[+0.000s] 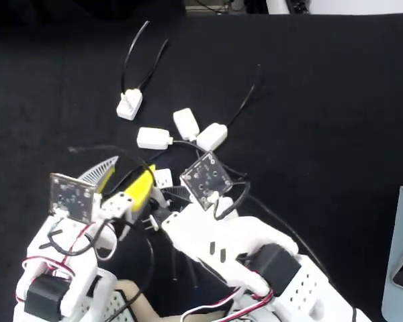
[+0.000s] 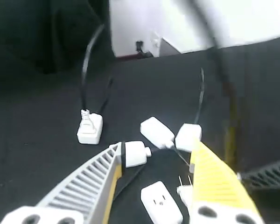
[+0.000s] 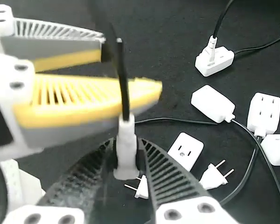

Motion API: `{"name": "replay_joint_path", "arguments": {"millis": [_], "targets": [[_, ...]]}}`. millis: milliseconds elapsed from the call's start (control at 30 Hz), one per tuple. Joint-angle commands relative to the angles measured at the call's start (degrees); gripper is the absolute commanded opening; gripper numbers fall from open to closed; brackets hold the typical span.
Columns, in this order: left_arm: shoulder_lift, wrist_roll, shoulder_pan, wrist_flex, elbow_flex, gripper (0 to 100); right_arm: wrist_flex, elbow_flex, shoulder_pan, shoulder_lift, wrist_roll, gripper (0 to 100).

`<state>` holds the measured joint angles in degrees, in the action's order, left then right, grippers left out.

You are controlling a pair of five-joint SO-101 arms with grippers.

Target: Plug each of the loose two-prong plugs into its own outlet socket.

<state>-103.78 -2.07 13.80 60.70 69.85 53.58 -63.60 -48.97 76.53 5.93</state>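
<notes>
Starting wide: black desk (image 1: 336, 134), strewn with white blocks and thin black cords. Close in by the arm bases, the right tool (image 3: 127, 156), black-fingered, drawn narrow around a white plug (image 3: 126, 135). Looks clamped by the body, though hard to swear to the contact with those fingers crowding it. Right alongside, the left tool (image 2: 156, 148), grey and yellow, spread wide and holding nothing, hovering with a single outlet (image 2: 161, 201) in sight between its fingers.

Further out, a cluster of adapter blocks (image 1: 186, 123) lying close together. Off alone, a block (image 1: 129, 104) already carrying a corded plug. Nearer in, that single outlet flat on the desk, face up, well placed as a target. Smallest of all, just beside it: a loose plug (image 3: 214, 175) and a second loose plug (image 3: 141, 186), prongs sticking out sideways.

Now the handling, judged from the look alone. Light, hard plastic, smooth enough to slip or twist under a pinch. Best taken across the flat sides of the body, well behind the prongs. Never on the prongs themselves: thin metal, easily bent. Springy cord on the held plug, likely to tug it off line. Light outlet too, apt to skate away under a push, so probably wants pinning with the free tool before any pressing in.
</notes>
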Motion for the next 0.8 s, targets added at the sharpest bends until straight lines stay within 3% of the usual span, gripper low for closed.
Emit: {"name": "replay_joint_path", "arguments": {"millis": [0, 400, 633, 767], "targets": [[-0.44, -2.46, 2.68, 1.23, -0.48, 24, -1.23, 0.75, -0.62, 0.22, -0.09, 1.1], [-0.44, -4.84, 2.86, 1.85, -0.66, 24, -2.46, 0.4, -0.44, 0.13, -0.09, 1.1], [-0.44, -7.3, 7.69, 2.55, -0.66, 24, -4.48, -1.54, -0.44, 0.13, 0.0, 1.1], [-0.44, -7.3, 4.09, 2.55, -0.66, 24, -4.31, -1.71, -0.35, 0.13, 0.0, 1.1]]}}
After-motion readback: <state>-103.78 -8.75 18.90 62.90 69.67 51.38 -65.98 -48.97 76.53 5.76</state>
